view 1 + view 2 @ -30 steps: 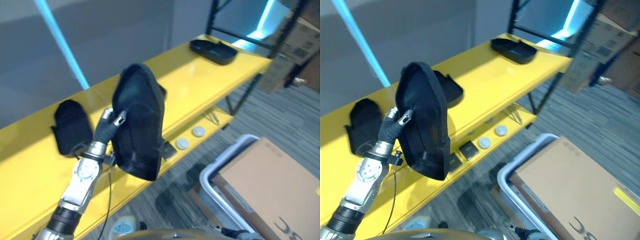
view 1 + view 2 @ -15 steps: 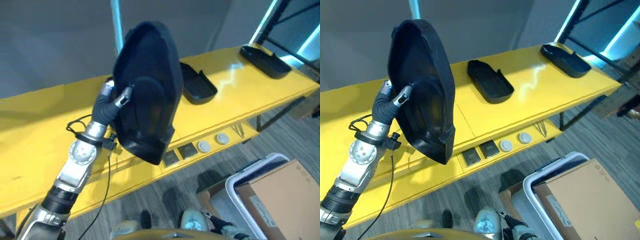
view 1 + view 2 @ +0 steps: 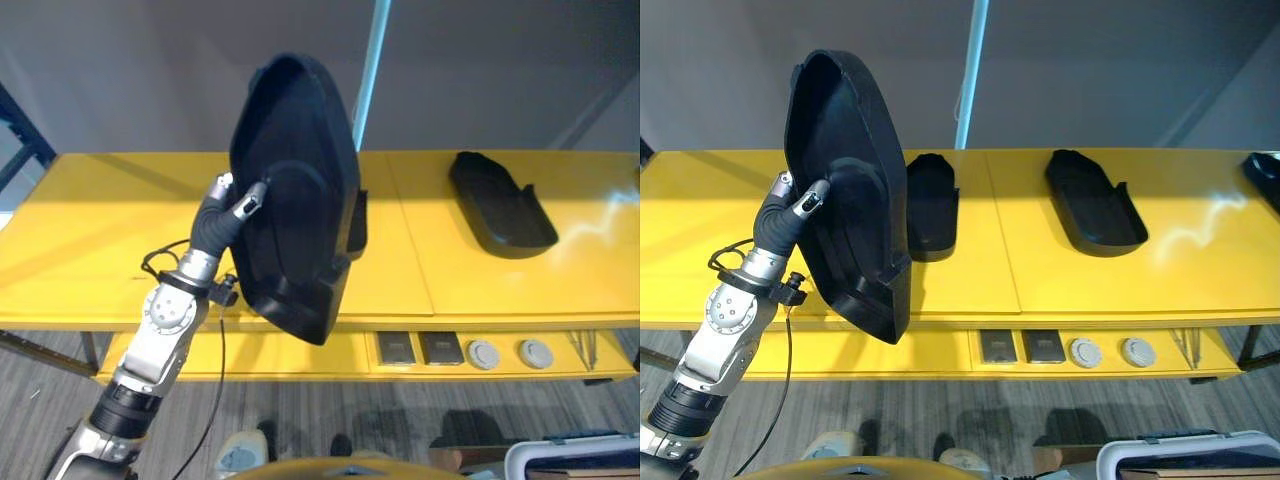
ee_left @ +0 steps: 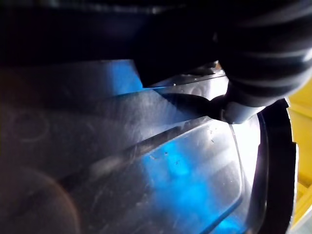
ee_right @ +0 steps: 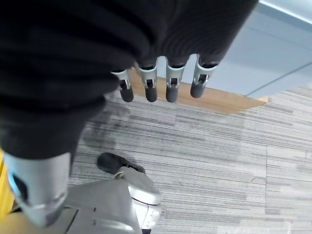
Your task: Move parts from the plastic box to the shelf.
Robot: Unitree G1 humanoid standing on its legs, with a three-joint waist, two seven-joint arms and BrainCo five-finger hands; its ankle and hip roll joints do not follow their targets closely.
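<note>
Above yellow shelf (image 3: 500, 280), left hand (image 3: 228, 205) grips upright black part (image 3: 295, 200).

You will find no text, label, number or sign that can be read in these views. The black part (image 3: 295, 190) in the left hand (image 3: 228, 205) carries no marking, and the yellow shelf (image 3: 1200, 270) is plain as well (the small round and square pieces (image 3: 1085, 351) on its lower level have no legible print).
</note>
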